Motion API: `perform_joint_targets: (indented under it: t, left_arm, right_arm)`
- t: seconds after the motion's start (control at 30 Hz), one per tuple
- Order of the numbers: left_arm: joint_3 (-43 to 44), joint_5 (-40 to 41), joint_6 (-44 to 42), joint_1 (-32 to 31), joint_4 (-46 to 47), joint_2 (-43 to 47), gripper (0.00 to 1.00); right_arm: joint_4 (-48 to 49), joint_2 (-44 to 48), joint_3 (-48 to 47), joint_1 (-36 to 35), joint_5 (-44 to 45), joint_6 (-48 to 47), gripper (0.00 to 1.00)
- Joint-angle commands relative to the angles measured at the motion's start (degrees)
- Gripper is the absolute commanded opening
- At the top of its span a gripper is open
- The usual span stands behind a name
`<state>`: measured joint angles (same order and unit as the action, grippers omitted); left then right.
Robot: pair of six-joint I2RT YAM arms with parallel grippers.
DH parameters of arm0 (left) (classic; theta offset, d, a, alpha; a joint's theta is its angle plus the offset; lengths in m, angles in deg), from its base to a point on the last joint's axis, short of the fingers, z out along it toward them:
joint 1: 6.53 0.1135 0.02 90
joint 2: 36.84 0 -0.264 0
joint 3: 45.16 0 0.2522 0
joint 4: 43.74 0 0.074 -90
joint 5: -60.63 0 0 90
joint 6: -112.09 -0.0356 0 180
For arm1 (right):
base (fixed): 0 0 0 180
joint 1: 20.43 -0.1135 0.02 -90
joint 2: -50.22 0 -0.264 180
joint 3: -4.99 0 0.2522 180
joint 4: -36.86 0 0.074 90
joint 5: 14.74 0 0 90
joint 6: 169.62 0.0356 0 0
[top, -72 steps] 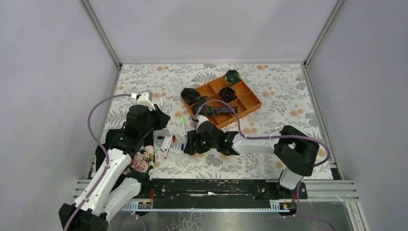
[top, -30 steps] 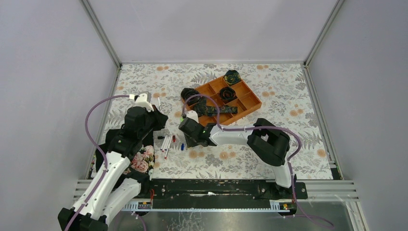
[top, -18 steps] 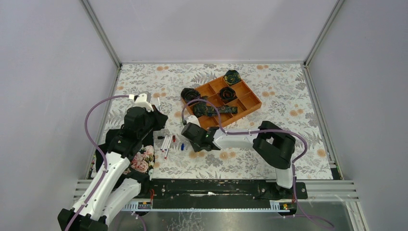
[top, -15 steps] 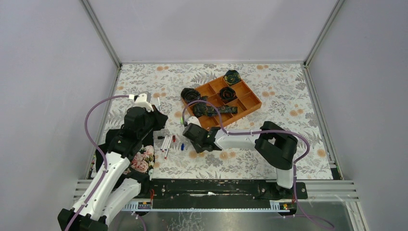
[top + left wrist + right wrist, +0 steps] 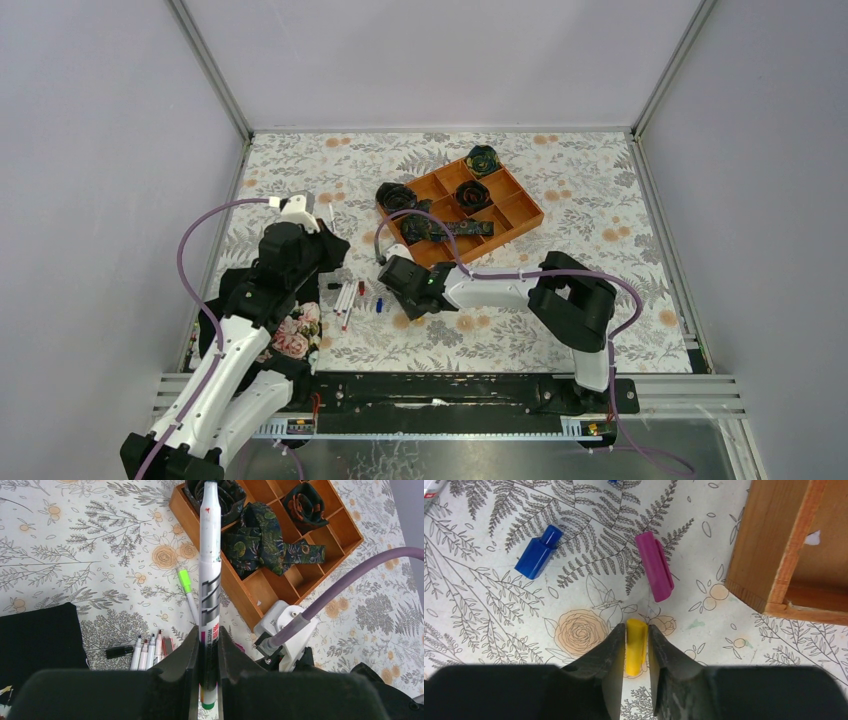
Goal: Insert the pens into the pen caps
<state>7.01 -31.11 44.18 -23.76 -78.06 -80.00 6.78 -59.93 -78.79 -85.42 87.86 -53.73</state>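
While left gripper [image 5: 209, 636] clamps a white pen [image 5: 210, 570] | right gripper [image 5: 635, 630] closes on short yellow cap [image 5: 635, 652]

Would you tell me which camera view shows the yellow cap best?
Right wrist: the yellow cap lies close-up between the right gripper's fingers. From the top, the gripper hides it; left wrist misses it.

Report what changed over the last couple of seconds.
The right arm folded its elbow in leftward; the right gripper turned and came down and now closes on the yellow cap. The left gripper, clamped on its pen, and the loose pens barely moved.
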Motion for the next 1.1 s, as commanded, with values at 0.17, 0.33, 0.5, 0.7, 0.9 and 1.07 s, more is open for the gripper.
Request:
perform_joint_targets:
  t: [0.17, 0.33, 0.5, 0.7, 0.9, 1.07]
  left_arm:
    - [-1.8, -9.9, 0.8, 0.2, 6.9, 0.0, 0.0]
    - [-5.8, -14.5, 6.0, -3.1, 15.1, 0.0, 0.0]
    - [-10.7, -18.6, 8.5, -8.6, 25.3, -0.6, 0.0]
    - [-12.4, -28.7, 9.8, -10.2, 33.1, -2.3, 0.0]
    - [-13.1, -32.2, 10.5, -11.1, 36.4, -2.2, 0.0]
    - [-13.1, -33.0, 10.4, -12.1, 36.6, -2.3, 0.0]
  right_arm:
    - [-7.0, 1.4, 2.9, -0.5, -0.8, 1.3, 0.07]
    - [-7.5, 7.3, 4.0, 0.4, 1.6, 3.5, 0.0]
    - [-0.8, 14.5, 8.1, 6.3, -0.5, 5.8, 0.0]
    - [9.1, 26.1, 10.3, 13.5, -4.6, 8.9, 0.0]
    - [22.4, 33.3, 11.9, 15.2, -3.4, 13.5, 0.0]
    - [29.9, 34.8, 11.2, 15.5, -4.0, 16.6, 0.0]
